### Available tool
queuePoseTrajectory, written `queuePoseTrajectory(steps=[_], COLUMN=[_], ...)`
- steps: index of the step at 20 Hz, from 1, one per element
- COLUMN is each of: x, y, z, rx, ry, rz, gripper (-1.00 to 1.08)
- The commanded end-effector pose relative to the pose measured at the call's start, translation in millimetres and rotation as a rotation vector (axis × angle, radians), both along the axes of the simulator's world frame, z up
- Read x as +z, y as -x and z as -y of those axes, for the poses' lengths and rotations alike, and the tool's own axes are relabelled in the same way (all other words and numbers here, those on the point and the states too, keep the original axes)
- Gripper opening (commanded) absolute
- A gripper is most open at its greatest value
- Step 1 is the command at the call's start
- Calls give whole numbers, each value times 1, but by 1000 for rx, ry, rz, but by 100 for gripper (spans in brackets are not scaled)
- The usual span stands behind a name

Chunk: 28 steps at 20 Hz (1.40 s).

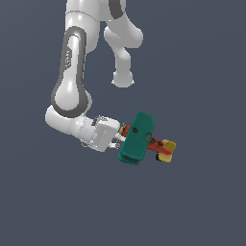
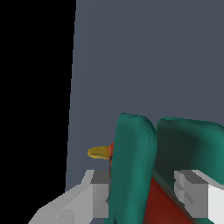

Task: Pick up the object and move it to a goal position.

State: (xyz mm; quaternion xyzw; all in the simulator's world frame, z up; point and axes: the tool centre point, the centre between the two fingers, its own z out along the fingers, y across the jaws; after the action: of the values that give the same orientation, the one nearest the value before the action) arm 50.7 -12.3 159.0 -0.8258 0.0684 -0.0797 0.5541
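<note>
A toy plane (image 1: 139, 138) rests on the surface just beside the gripper (image 1: 120, 139), whose two fingers (image 2: 98, 197) are open around the near part of its teal wings and red body (the goal is not marked in either view). The hold looks lopsided, so the plane could twist or slip out if the arm swings fast. The arm (image 1: 72, 72) drops from above, bends at a low joint and points its wrist sideways toward the exterior view's right.

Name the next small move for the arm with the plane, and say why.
Probably line the open end effector up on the plane and grip it first. In the wrist view, the fingers flank the teal wings, but with gaps, so it doesn't look gripped. No goal marker shows in either view, so the carrying direction can't be judged.
</note>
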Motion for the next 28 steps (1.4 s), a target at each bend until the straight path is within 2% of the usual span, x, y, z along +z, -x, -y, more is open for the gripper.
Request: queuePoseTrajectory(steps=[1, 21, 28], x=[-1, -3, -4], y=[0, -12, -13], z=[-3, 6, 2], rx=[2, -48, -43], ry=[-11, -83, -89], rz=[4, 58, 68], gripper=[28, 28, 28])
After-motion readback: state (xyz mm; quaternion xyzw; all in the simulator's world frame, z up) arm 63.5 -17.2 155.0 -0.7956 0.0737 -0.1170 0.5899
